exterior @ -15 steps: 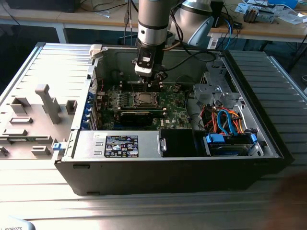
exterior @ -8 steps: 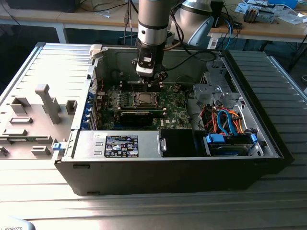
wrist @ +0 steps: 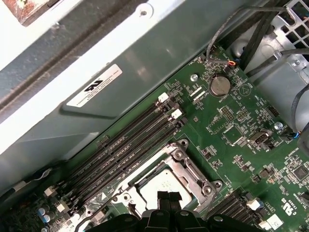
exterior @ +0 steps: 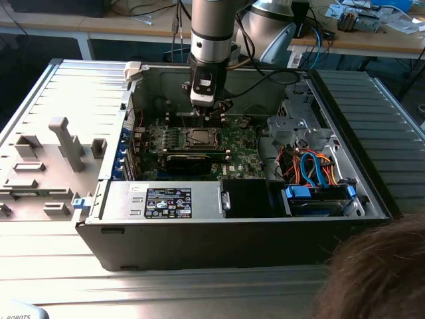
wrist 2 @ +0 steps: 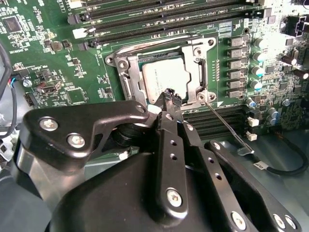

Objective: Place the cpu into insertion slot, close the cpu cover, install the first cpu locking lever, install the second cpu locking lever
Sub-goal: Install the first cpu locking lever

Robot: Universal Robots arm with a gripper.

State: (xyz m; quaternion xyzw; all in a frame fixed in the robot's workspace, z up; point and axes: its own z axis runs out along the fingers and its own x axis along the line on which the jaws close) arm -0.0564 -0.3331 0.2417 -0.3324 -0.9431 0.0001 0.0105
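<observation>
The cpu [wrist 2: 164,77] is lying flat in the insertion slot [wrist 2: 126,79], its dull silver top showing through the cut-out of the cpu cover [wrist 2: 194,67], which is sitting down over it like a frame. The gripper [wrist 2: 169,96] is hanging right at the near edge of that frame, its two black fingers [wrist: 163,196] pressed together with nothing between them that I can make out, and I can't say whether the tips are actually touching metal. One thin locking lever [wrist 2: 224,123] is sticking out from the socket's corner across the green circuit board [wrist 2: 63,72], looking unlatched to me. That is where I'd be worrying: the closed tips are sitting a short way along the frame's edge from the rod's pivot, so a sideways drift could be snagging or bending it, or skidding off the cover rim onto the chip's top. If the chip isn't fully seated, any downward push through the cover could be harming the contacts beneath. The memory slots [wrist: 125,150] are lying just beyond, inside the open computer case [exterior: 265,226].
</observation>
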